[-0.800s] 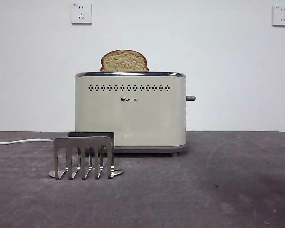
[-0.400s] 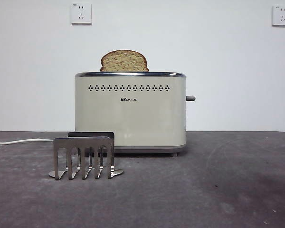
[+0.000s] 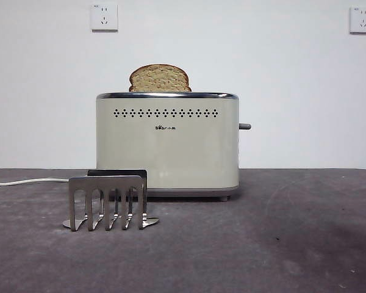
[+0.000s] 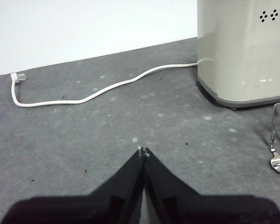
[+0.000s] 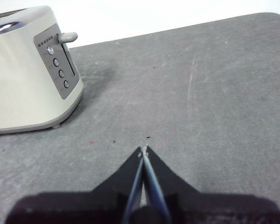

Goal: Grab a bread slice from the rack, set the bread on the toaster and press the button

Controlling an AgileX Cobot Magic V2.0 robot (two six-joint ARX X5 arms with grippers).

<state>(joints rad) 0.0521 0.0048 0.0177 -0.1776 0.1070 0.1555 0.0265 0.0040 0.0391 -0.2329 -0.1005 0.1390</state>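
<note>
Bread (image 3: 159, 78): wholegrain slice, speckled tan crumb, dark brown crust, domed top; stands upright in the toaster's top slot, only its upper part showing above the chrome rim, a little left of the toaster's middle in the front view.

Toaster (image 3: 167, 145): boxy, cream-beige, chrome rim on top, a row of small dark holes with a small logo under it; stands on the worktop (image 3: 262, 244) in front of a white wall.

Button (image 3: 244, 126): small grey lever nub sticking out sideways from the toaster's narrow end, near the top of its slot; in the right wrist view it sits above a column of round buttons on a grey panel.

Rack (image 3: 108, 202): low brushed-steel, comb-like rounded slots, no slice in it; stands just in front of the toaster's left corner in the front view, much shorter than the toaster.

Cord (image 4: 102, 88): white, runs from the toaster across the worktop and ends in a plug near the wall.

Left gripper (image 4: 143, 151): jaws pressed together, tips touching, grasping nothing; low over bare worktop, apart from the toaster and rack edge.

Right gripper (image 5: 143, 150): jaws clenched, tips meeting, grasping nothing; over bare worktop, well apart from the toaster's button end.

Wall sockets (image 3: 104, 17): two white ones high on the wall.
</note>
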